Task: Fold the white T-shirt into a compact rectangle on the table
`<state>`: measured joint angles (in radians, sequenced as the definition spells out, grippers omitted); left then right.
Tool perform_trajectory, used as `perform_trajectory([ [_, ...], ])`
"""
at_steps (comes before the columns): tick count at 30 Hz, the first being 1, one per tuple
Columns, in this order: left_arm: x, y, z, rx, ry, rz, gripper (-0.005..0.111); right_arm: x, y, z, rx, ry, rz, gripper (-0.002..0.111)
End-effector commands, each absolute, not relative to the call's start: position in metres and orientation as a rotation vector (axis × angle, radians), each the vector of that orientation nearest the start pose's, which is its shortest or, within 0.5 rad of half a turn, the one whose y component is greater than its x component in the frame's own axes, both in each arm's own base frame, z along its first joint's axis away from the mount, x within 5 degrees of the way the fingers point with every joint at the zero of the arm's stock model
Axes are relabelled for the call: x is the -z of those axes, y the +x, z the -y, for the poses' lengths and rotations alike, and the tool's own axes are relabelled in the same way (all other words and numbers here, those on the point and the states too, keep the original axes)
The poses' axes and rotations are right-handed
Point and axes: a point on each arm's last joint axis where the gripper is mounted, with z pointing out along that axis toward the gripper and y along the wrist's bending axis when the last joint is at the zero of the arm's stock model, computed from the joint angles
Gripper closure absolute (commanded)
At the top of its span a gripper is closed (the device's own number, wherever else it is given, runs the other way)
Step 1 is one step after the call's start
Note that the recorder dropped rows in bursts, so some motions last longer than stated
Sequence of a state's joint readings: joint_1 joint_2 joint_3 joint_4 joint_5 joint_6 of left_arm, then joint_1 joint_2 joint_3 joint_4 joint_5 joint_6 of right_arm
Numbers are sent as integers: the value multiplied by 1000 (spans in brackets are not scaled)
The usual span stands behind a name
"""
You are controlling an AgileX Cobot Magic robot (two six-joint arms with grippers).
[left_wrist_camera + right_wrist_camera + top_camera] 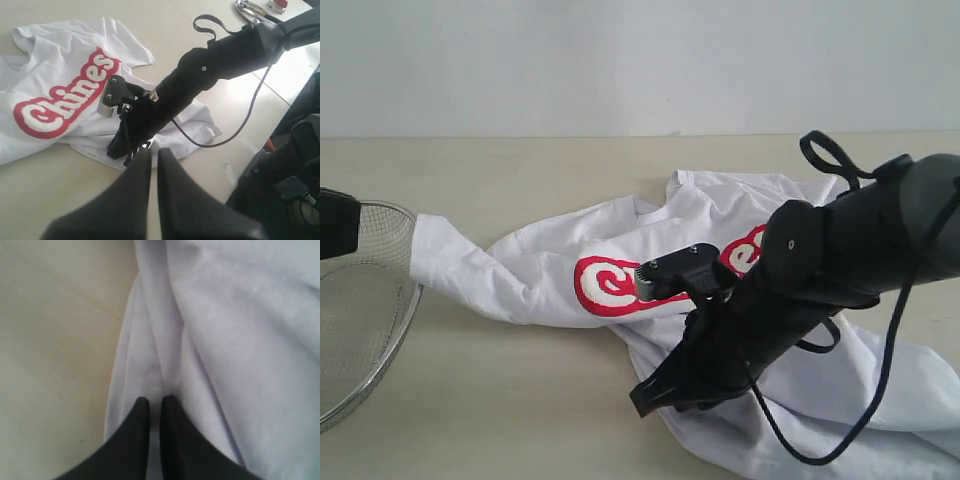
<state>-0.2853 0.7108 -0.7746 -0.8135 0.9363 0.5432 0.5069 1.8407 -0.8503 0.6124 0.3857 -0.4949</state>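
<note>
White T-shirt [570, 260] lies rumpled on the bench [520, 400] — right tool [154, 401] nips an edge fold, left tool [154, 152] hangs closed, empty. Spreading stage, likely — next, pull the cloth flat.

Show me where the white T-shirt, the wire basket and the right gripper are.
white T-shirt [620, 240], exterior view, plain white chest fabric.
wire basket [370, 290], exterior view, mesh wall.
right gripper [156, 400], right wrist view, between its fingertips.
</note>
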Motion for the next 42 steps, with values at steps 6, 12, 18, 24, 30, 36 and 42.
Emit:
perform_trajectory([
  [6, -354, 96, 84, 849, 644, -2057, 102, -114, 268, -172, -439, -655, -2768, 102],
  [12, -355, 97, 84, 843, 633, -2048, 102, -114, 261, -173, -472, -704, -2818, 102],
  [18, -355, 98, 83, 839, 626, -2042, 102, -113, 247, -184, -510, -829, -2853, 102],
  [24, -355, 98, 83, 839, 626, -2042, 102, -113, 227, -203, -542, -979, -2862, 102],
  [30, -355, 98, 83, 840, 624, -2043, 102, -114, 218, -204, -626, -1069, -2908, 102],
  [36, -355, 98, 83, 840, 624, -2043, 102, -125, 217, -208, -709, -1074, -2838, 102],
  [42, -355, 98, 83, 840, 624, -2043, 102, -164, 229, -208, -655, -881, -2651, 102],
])
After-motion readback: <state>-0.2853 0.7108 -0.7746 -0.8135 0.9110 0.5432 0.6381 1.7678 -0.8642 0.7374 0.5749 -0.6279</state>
